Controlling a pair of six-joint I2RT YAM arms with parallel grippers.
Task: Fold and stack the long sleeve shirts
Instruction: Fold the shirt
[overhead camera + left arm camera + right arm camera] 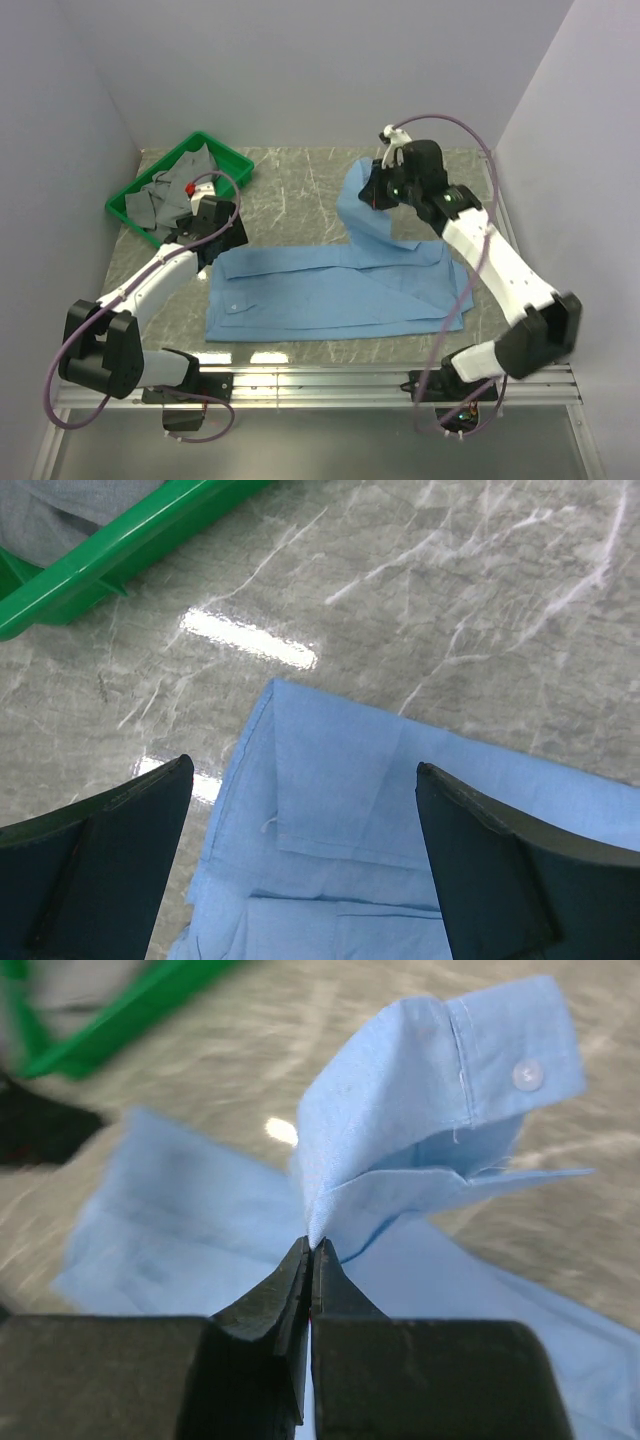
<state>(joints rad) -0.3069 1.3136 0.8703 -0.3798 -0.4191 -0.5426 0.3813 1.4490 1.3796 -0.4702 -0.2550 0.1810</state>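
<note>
We see the light blue shirt (330,290) lying flat across the middle of the marble-patterned table (300,185), its body stretched from left to right near the arms' bases. One sleeve (365,215) is held up off the table at the far right of the garment by the right gripper (378,195). In the right wrist view its fingers (270,1300) are pressed together on a fold of that sleeve just below the cuff (500,1050), which stands above the jaws with a white button (527,1075) showing (the background there is blurred). The rest of the shirt spreads out on the table beneath.

The left gripper (207,215) hovers over the shirt's far left corner, between the garment and the green tray (238,162). From the left wrist camera we see its two dark fingers (100,860) set wide apart, with nothing between them but the shirt's corner lying below. The tips do not touch the cloth.

The green tray sits at the far left of the table, apart from the shirt. It holds a heap of grey cloths (160,195), crumpled and overlapping, and we cannot tell how many there are. A corner of the tray and some of the grey fabric show at the top left of the left wrist view.
</note>
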